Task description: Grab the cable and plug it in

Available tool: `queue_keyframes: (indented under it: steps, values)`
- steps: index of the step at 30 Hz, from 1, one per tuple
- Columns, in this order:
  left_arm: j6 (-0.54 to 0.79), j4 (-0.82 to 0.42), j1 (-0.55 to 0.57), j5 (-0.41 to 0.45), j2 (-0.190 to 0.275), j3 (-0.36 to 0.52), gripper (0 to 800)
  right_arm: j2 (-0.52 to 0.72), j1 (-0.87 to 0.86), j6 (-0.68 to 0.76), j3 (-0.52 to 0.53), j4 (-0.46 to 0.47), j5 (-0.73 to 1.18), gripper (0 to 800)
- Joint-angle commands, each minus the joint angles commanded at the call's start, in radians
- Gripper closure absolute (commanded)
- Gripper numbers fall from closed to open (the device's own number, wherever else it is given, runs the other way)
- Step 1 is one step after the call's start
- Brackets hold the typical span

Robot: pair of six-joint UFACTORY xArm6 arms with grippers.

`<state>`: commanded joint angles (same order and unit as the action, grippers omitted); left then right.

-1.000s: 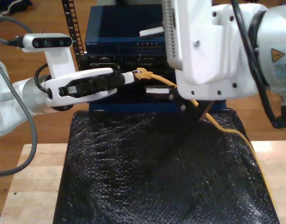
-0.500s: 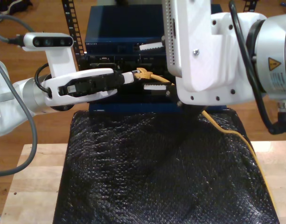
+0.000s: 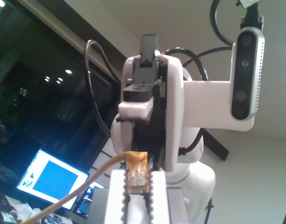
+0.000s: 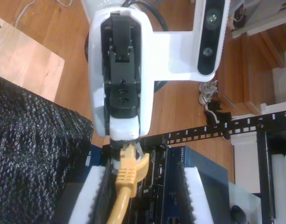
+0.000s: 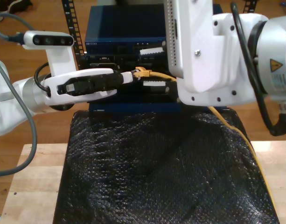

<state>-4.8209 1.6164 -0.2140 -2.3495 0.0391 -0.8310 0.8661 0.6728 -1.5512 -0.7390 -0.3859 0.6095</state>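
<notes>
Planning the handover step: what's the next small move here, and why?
Probably close my second gripper on the yellow boot of the cable. Its jaws stand wide open either side of the boot, while my first gripper is shut on the clear plug itself, which would likely block insertion into the blue switch.
</notes>
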Motion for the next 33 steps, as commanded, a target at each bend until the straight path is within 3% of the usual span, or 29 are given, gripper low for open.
queue_keyframes:
  steps: [33]
  values:
    - [-0.075, 0.0, 0.0, -0.015, -0.002, -0.002, 792, 0.005, 0.021, 0.002, 0.006, 0.0, 0.002, 477]
